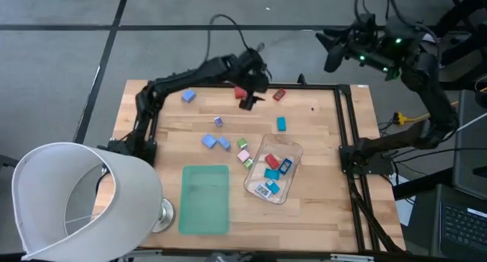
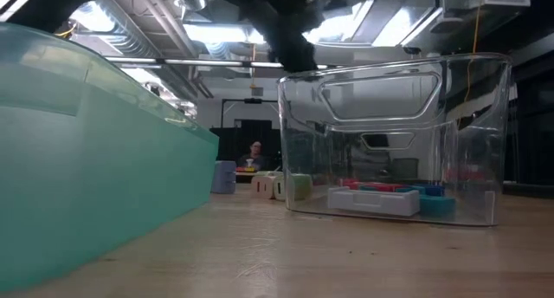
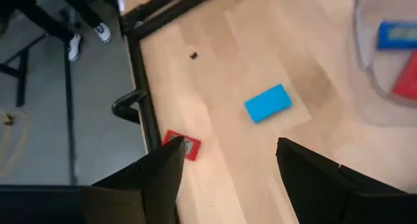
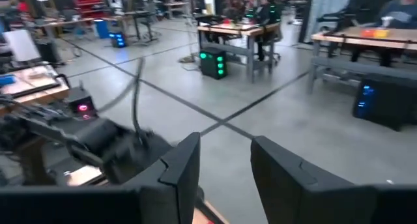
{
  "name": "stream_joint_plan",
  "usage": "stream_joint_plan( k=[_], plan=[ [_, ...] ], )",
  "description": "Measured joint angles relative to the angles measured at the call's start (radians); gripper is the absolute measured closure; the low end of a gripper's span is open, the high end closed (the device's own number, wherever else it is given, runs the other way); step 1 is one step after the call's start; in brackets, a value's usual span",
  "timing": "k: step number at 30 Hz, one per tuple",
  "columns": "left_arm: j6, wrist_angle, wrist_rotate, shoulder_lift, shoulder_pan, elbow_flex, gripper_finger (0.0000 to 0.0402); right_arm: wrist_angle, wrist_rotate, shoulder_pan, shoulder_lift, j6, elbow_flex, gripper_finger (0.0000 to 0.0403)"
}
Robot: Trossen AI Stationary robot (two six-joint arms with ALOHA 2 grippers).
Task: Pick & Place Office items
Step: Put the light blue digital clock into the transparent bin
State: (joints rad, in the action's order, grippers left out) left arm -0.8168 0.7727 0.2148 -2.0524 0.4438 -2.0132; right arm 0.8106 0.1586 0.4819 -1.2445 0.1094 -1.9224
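Green bin (image 1: 205, 199) nearest, front | clear tray (image 1: 293, 151) right of it, holding several office items (image 1: 272, 174); others scattered behind | left gripper (image 3: 228, 168) far-centre, jaws apart, empty | right gripper (image 4: 225, 162) raised off-table, jaws parted, empty

Bare wood around teal block (image 1: 281, 124); tray (image 1: 259, 167) nearby.

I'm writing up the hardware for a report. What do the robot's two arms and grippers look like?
Both arms are black and jointed. The left arm trails a thin black cable. The right arm shows green lights near its wrist. The left gripper and right gripper each have two flat, angular dark fingers.
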Motion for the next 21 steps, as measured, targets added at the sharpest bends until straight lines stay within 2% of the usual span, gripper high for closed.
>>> stream_joint_plan(
  k=[3, 12, 17, 21],
  plan=[
    [-0.056, 0.002, -0.032, -0.051, -0.047, 0.002, 0.0162, 0.031, -0.072, 0.024, 0.003, -0.005, 0.000, 0.0266],
    [-0.227, -0.131, -0.081, -0.169, -0.146, 0.001, 0.0162, 0.095, -0.261, 0.068, -0.038, -0.014, 0.000, 0.0266],
    [-0.384, -0.264, -0.219, -0.232, -0.189, -0.001, 0.0162, 0.095, -0.309, 0.086, -0.060, -0.016, 0.000, 0.0266],
    [-0.460, -0.344, -0.240, -0.285, -0.195, -0.001, 0.0162, 0.088, -0.338, 0.095, -0.069, 0.008, 0.000, 0.0266]
  ],
)
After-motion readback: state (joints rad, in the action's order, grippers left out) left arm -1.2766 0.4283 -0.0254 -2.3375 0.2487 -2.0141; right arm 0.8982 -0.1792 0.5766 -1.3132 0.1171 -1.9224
